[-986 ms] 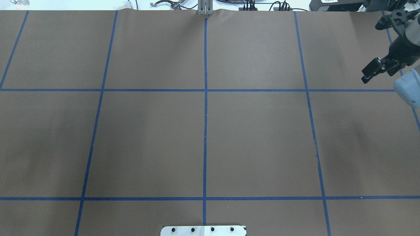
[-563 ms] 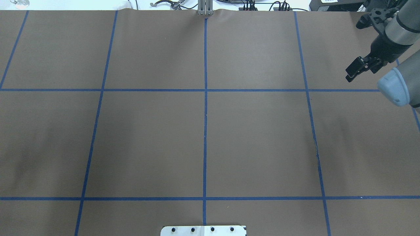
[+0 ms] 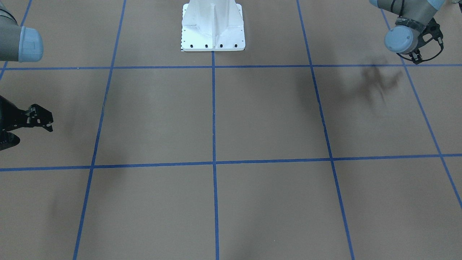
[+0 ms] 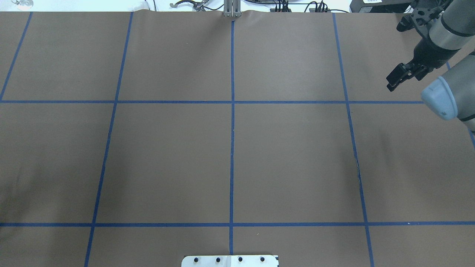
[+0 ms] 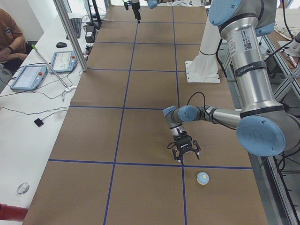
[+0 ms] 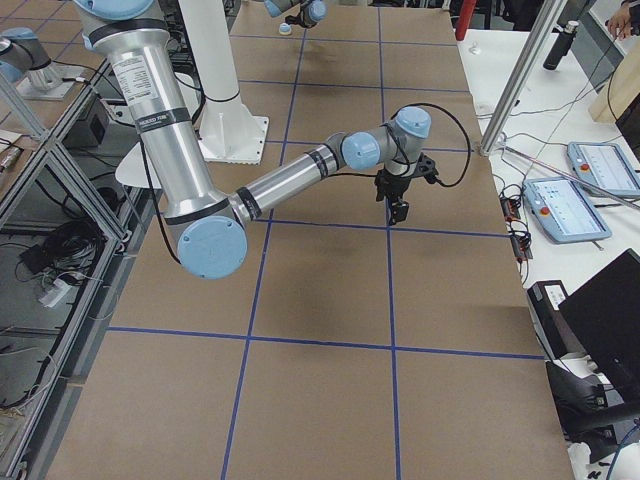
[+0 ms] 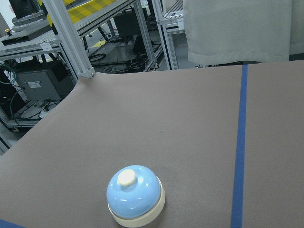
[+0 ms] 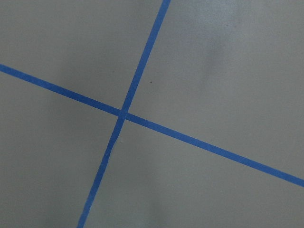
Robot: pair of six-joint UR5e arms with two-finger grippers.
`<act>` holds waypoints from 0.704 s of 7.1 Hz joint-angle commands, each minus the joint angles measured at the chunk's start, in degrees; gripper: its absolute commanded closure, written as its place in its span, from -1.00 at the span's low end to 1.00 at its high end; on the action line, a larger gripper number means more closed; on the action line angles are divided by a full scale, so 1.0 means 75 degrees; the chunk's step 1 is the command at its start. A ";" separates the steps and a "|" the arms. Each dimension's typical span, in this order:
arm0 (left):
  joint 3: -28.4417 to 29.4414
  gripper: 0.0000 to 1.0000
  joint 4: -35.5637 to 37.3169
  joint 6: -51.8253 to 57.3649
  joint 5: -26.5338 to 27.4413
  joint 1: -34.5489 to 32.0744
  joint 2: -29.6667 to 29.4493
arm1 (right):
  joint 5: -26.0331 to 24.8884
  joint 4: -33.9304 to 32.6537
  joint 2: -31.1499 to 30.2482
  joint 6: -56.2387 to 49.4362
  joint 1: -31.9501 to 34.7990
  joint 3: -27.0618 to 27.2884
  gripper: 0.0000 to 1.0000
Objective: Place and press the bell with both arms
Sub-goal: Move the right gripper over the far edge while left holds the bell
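one bell (image 5: 202, 177) just beside left pincer (image 5: 186, 157) | its opening: cannot tell | right pincer (image 4: 391, 83) open, empty, well apart

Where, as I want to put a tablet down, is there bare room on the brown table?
The middle squares of the table, between the blue tape lines from the white pedestal to the far edge, are bare. Crowded: the robot's far right corner, where the right gripper hangs, and its left end, where the left gripper hangs near the bell.

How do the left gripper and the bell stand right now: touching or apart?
Apart. The exterior left view shows a strip of bare brown paper between the left gripper and the bell.
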 commanded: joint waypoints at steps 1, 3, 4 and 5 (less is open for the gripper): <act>0.0502 -1.00 -0.0115 -0.0293 -0.0013 0.0276 -0.0022 | -0.0108 -0.0010 -0.0005 -0.0004 0.0010 0.0041 -1.00; 0.0937 -1.00 -0.0197 -0.0328 -0.0024 0.0311 -0.0022 | -0.0120 0.0002 0.0006 -0.0004 -0.0002 0.0029 -1.00; 0.0973 -1.00 -0.0197 -0.0340 -0.0024 0.0334 -0.0022 | -0.0120 0.0002 0.0006 -0.0004 -0.0002 0.0018 -1.00; 0.1032 -1.00 -0.0185 -0.0398 -0.0036 0.0358 -0.0022 | -0.0120 0.0002 0.0006 -0.0004 -0.0002 0.0006 -1.00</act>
